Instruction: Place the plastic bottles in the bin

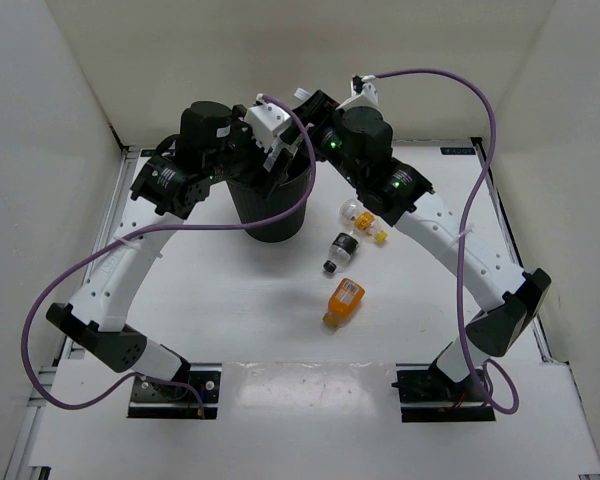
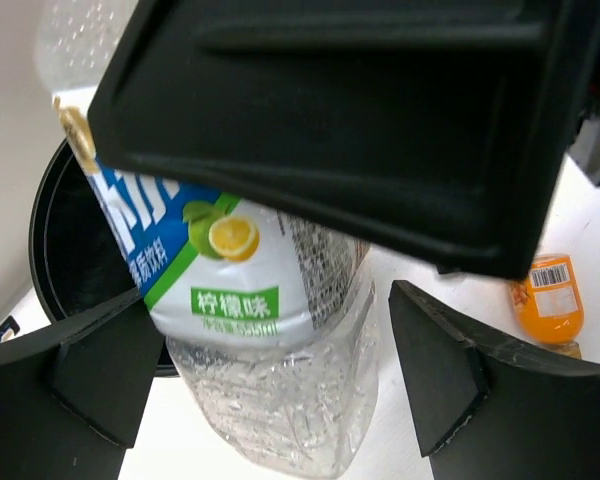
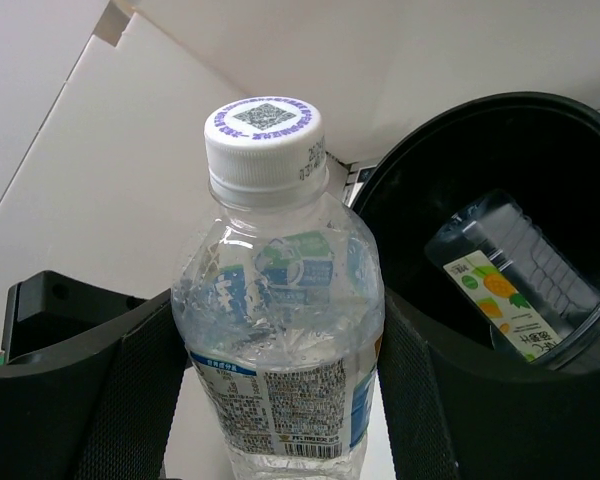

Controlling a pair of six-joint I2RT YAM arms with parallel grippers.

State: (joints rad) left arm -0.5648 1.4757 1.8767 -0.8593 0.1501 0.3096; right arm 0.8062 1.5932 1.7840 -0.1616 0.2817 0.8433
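Observation:
My right gripper (image 3: 280,400) is shut on the clear water bottle (image 3: 280,300) with the blue label, holding it upright beside the black bin (image 3: 420,170). In the left wrist view, the same bottle (image 2: 250,300) hangs between my left gripper's (image 2: 270,370) open fingers; the right finger (image 2: 430,370) stands apart from it. Both grippers meet over the bin (image 1: 280,215) in the top view. The fruit-print bottle (image 3: 500,290) lies inside the bin. The orange bottle (image 1: 343,302), black-capped bottle (image 1: 338,250) and small yellow-capped bottle (image 1: 358,213) lie on the table right of the bin.
White walls enclose the table on the left, back and right. The purple cables loop over both arms. The orange bottle (image 2: 547,300) also shows in the left wrist view.

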